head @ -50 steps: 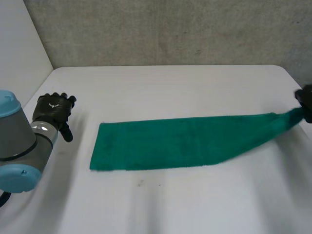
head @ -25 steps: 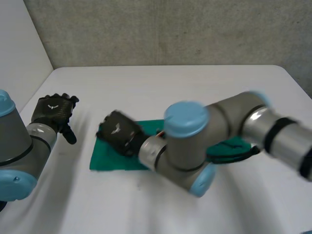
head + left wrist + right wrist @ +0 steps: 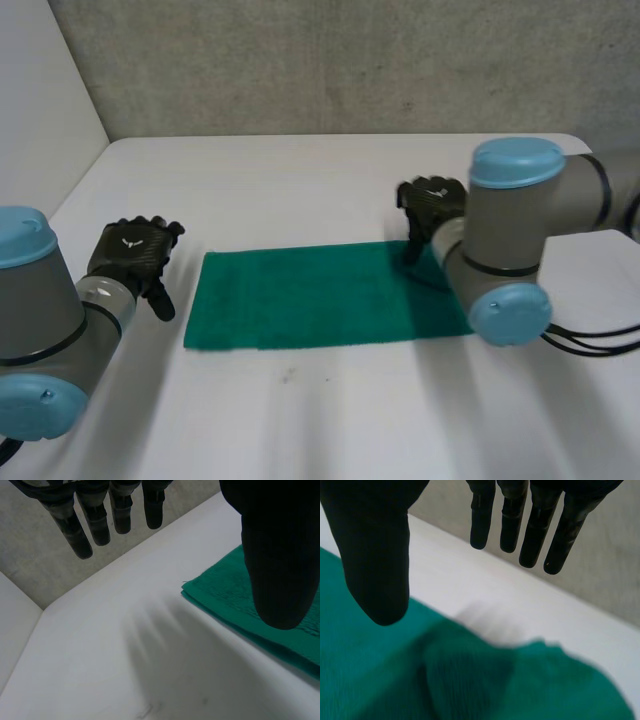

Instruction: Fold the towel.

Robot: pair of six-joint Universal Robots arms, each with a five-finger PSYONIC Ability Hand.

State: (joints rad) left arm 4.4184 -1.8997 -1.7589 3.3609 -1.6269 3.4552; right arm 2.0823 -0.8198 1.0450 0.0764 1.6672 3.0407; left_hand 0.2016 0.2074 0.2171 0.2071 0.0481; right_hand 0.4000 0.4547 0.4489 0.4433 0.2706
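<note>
The flat white table (image 3: 300,170) spans the frame. A rectangular green terry-cloth towel (image 3: 300,300) lies at its centre, long side running left to right. The black right hand (image 3: 432,205), right of centre, is over the towel's upper right corner, its fingers straight, apart from the thumb and empty. The black left hand (image 3: 135,255), at left, is just beside the towel's left edge, its fingers spread and holding nothing.

Open table (image 3: 330,180) around the towel (image 3: 300,300), right arm (image 3: 510,235) over its right end, left hand (image 3: 135,255) beside its left edge
</note>
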